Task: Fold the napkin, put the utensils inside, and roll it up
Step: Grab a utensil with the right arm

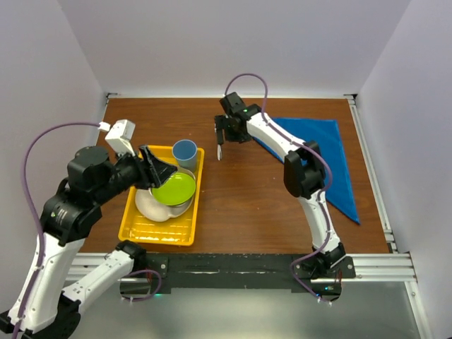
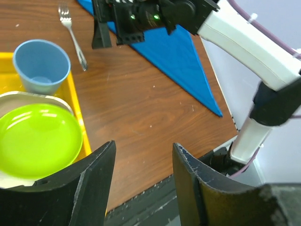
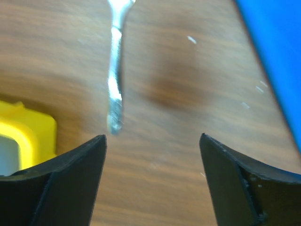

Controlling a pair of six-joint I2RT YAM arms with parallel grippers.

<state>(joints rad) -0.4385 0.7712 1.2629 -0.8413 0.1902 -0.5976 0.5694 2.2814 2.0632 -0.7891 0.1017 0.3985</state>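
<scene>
On brown wood (image 2: 141, 108), slim silver fork (image 2: 73, 40)

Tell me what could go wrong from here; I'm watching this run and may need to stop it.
1. The fork lies flat on the table, nearer one finger of the open right pincer than its middle; a straight closing may miss or flick it.
2. Its handle end sits close to the yellow tray, so a nudge could jam it there.
3. The right arm hangs over the napkin and might drag it.
</scene>
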